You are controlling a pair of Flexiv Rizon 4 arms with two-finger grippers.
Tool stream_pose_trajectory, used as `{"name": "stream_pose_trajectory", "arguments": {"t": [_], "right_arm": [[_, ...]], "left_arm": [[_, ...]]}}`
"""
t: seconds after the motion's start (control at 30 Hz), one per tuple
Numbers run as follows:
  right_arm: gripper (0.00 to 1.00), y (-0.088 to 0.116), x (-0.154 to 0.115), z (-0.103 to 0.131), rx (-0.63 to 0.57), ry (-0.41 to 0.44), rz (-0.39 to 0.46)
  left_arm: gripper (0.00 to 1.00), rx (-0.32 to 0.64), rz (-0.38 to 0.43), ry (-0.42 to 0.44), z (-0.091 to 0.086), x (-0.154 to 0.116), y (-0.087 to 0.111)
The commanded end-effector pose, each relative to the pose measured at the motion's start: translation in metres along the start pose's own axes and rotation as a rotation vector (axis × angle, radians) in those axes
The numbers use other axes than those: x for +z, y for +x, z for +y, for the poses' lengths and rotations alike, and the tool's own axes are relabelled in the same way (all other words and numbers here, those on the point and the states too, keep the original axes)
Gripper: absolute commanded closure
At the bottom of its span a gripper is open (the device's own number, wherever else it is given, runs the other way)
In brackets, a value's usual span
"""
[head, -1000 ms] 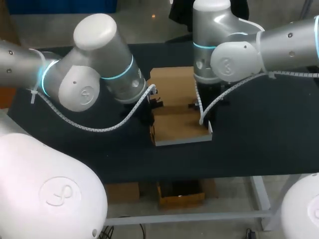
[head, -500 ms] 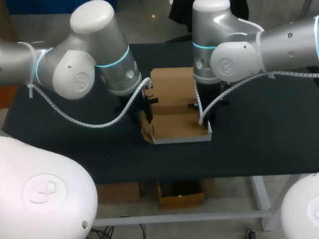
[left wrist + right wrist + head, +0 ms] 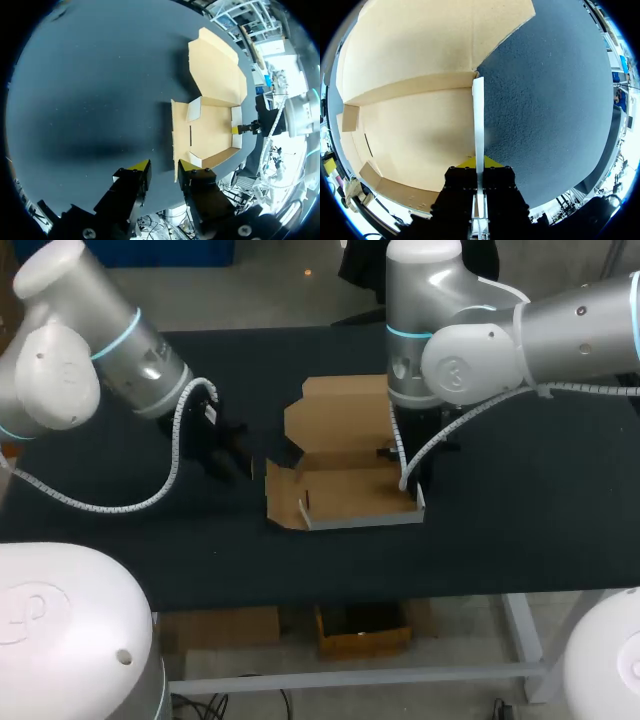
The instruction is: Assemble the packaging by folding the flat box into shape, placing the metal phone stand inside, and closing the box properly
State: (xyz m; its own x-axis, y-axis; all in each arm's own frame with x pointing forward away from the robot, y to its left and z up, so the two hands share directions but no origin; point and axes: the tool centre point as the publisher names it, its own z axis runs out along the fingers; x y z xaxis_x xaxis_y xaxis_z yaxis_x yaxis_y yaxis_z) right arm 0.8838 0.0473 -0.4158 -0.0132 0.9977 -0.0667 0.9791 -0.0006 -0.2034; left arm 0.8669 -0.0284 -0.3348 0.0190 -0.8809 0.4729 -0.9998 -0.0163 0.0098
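Box: cardboard box (image 3: pixel 350 490), half-folded at mid-table, its lid flap lying open toward the far edge.
Right jaws: clamped on the box's right side wall (image 3: pixel 478 125); from above, the right arm (image 3: pixel 470 350) hides them.
Left jaws: apart and empty over the bare table (image 3: pixel 520 530), left of the box; they are dark and hard to make out from above.

**Tally: 1 box, 2 arms, 1 table**

Boxes: 1, a cardboard box (image 3: pixel 345 490), part-folded, mid-table.
Lids: 1, the lid (image 3: pixel 340 420) on the box's 12 o'clock side.
Arms: 2. The left arm (image 3: pixel 90 370) is at approx. 9 o'clock of the box, the right arm (image 3: pixel 480 340) at approx. 2 o'clock.
Grippers: 2, i.e. 1 per arm: left gripper (image 3: pixel 163 166) and right gripper (image 3: pixel 477 162).
Yellow tips (image 3: pixel 139 166): 4 total, 2 per gripper.
Tables: 1, a black-topped table (image 3: pixel 520 490).
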Motion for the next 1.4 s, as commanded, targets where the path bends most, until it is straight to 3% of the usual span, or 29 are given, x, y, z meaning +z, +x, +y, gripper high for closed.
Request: {"name": "stream_pose_trajectory", "arguments": {"t": [0.03,0.5,1.13,1.4], "right_arm": [[1.00,0.000,0.000,0.000,0.000,0.003,-0.002],[1.00,0.000,0.000,0.000,0.000,0.003,-0.002],[1.00,0.000,0.000,0.000,0.000,0.003,-0.002],[1.00,0.000,0.000,0.000,0.000,0.003,-0.002]], "left_arm": [[0.66,-0.001,0.147,-0.025,-0.003,0.007,-0.015],[0.67,0.011,0.209,-0.081,-0.014,0.032,-0.028],[0.69,0.044,0.274,-0.130,-0.005,0.055,-0.011],[0.70,0.062,0.325,-0.103,-0.001,0.066,-0.002]]}}
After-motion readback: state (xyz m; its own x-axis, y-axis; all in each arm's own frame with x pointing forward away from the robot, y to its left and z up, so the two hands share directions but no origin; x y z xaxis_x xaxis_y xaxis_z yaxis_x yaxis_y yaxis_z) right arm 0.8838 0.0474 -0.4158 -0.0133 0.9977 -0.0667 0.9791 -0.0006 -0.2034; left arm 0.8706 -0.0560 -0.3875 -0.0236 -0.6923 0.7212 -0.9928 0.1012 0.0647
